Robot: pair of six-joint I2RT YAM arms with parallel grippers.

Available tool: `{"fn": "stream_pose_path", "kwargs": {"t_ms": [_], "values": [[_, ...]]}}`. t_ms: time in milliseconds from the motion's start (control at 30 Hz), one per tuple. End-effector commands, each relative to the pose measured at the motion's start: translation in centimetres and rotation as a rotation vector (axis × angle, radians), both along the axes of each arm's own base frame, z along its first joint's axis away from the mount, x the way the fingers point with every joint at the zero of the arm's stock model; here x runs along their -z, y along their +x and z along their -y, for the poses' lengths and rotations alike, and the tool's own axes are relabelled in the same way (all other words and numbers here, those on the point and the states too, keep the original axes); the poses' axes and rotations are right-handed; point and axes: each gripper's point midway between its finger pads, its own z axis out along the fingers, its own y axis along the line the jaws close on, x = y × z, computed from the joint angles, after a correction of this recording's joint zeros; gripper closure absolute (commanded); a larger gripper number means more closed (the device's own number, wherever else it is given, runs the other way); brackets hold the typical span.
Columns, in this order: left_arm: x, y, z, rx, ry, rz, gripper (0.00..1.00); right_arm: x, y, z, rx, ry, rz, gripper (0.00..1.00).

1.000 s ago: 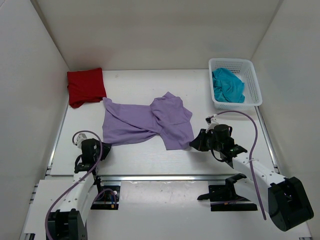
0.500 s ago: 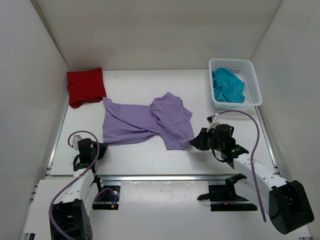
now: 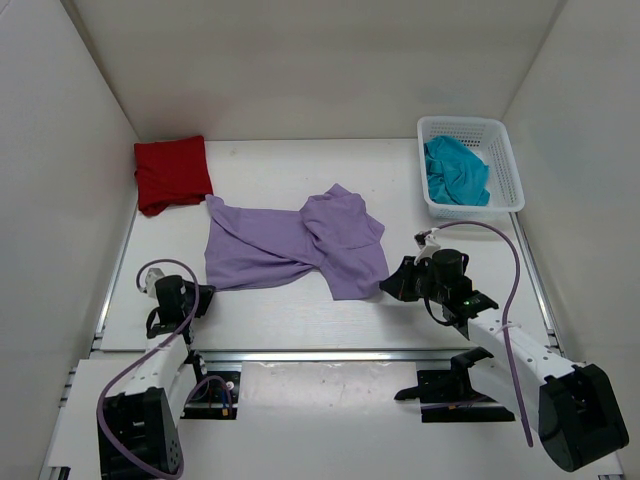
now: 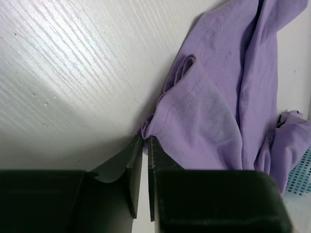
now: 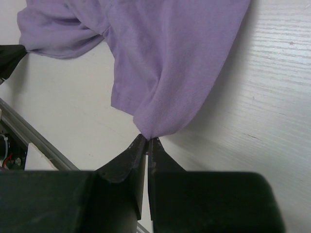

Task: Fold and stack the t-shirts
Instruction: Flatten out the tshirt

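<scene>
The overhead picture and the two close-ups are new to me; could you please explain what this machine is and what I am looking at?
These are two small robot arms bolted to the near edge of a table, each ending in a two-finger gripper. The wide picture looks down from above and behind them; each close-up comes from a camera on one wrist, so the dark shapes at the bottom are that arm's own fingers. A purple shirt lies crumpled in the middle, a red shirt sits folded at the far left, and a teal shirt lies in a white basket at the far right. The right gripper pinches the purple shirt's edge. The left gripper has its jaws almost together at another corner; whether it grips is unclear.
</scene>
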Motion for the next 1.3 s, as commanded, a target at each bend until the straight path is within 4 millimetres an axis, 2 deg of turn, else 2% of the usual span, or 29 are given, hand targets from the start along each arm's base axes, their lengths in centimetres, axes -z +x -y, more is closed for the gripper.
{"fn": "stream_pose_path", "kwargs": {"t_ms": [0, 33, 67, 133, 233, 267, 333, 433, 467, 567, 667, 733, 767, 833, 867, 933, 967, 1000, 1067, 1100, 1167, 1200, 1233, 1267], "values": [[1.2, -1.1, 0.0, 0.007, 0.016, -0.062, 0.77, -1.1, 0.5, -0.2, -0.003, 0.024, 0.042, 1.00], [1.0, -0.9, -0.1, 0.008, 0.020, -0.058, 0.75, -1.0, 0.6, -0.3, -0.003, 0.025, 0.041, 1.00], [0.5, -0.4, -0.2, 0.006, 0.025, -0.031, 0.67, -1.0, 0.5, -0.3, -0.007, 0.027, 0.040, 1.00], [0.5, -0.2, -0.2, 0.011, 0.022, -0.028, 0.62, -0.8, 0.4, -0.3, -0.006, 0.022, 0.031, 1.00], [0.5, 0.1, -0.2, 0.027, 0.027, -0.023, 0.58, -0.9, 0.5, -0.3, -0.004, 0.030, 0.029, 1.00], [0.9, -0.1, -0.4, 0.022, 0.029, -0.039, 0.60, -1.0, 0.5, -0.3, -0.007, 0.026, 0.033, 1.00], [0.7, 0.3, -0.4, 0.024, 0.026, -0.037, 0.71, -1.1, 0.6, -0.4, -0.005, 0.033, 0.034, 1.00], [-0.3, 1.3, -0.3, 0.042, 0.038, -0.015, 0.95, -0.9, 0.7, -0.2, -0.002, 0.027, 0.028, 1.00], [-0.5, 1.3, -0.4, 0.048, 0.049, -0.016, 0.98, -0.9, 0.9, -0.2, 0.004, 0.026, 0.028, 1.00], [-3.6, 3.2, -0.1, 0.112, 0.101, 0.050, 1.00, -1.7, 1.3, 0.1, 0.024, 0.019, 0.039, 1.00], [-8.3, 5.6, 1.1, 0.216, 0.131, 0.142, 1.00, -4.3, 2.1, 0.4, 0.055, 0.000, 0.078, 1.00], [-12.0, 7.2, 1.8, 0.282, 0.141, 0.197, 1.00, -8.3, 2.8, 0.2, 0.084, -0.020, 0.155, 1.00], [-12.9, 7.4, 2.7, 0.334, 0.126, 0.216, 1.00, -9.5, 3.0, 0.3, 0.093, -0.023, 0.174, 1.00], [-18.2, 9.0, 4.3, 0.429, 0.127, 0.315, 1.00, -15.0, 3.5, 0.5, 0.134, -0.043, 0.280, 1.00], [-19.4, 9.2, 4.4, 0.448, 0.134, 0.330, 1.00, -16.5, 3.7, 0.8, 0.155, -0.052, 0.307, 1.00], [-25.7, 9.9, 4.6, 0.487, 0.130, 0.472, 1.00, -22.9, 3.7, 1.5, 0.210, -0.072, 0.417, 1.00], [-29.2, 10.1, 4.6, 0.492, 0.129, 0.547, 1.00, -24.8, 3.2, 1.0, 0.194, -0.073, 0.454, 1.00], [-30.6, 9.9, 4.8, 0.524, 0.113, 0.576, 1.00, -28.1, 3.5, 1.9, 0.250, -0.089, 0.512, 1.00], [-36.4, 9.5, 4.5, 0.544, 0.148, 0.673, 1.00, -35.6, 2.3, 2.6, 0.298, -0.104, 0.642, 1.00], [-37.7, 9.4, 4.7, 0.555, 0.140, 0.694, 1.00, -37.4, 2.1, 2.9, 0.314, -0.107, 0.671, 1.00], [-42.8, 8.7, 4.4, 0.553, 0.165, 0.783, 1.00, -43.6, 1.4, 3.4, 0.341, -0.119, 0.759, 1.00], [-44.4, 8.3, 4.7, 0.561, 0.151, 0.826, 1.00, -44.2, 2.1, 3.0, 0.335, -0.160, 0.765, 1.00], [-45.2, 8.3, 4.4, 0.550, 0.129, 0.842, 1.00, -47.9, 1.3, 3.9, 0.349, -0.103, 0.821, 1.00], [-46.1, 8.1, 4.0, 0.548, 0.128, 0.870, 1.00, -50.5, 1.5, 4.6, 0.372, -0.086, 0.865, 1.00]]}}
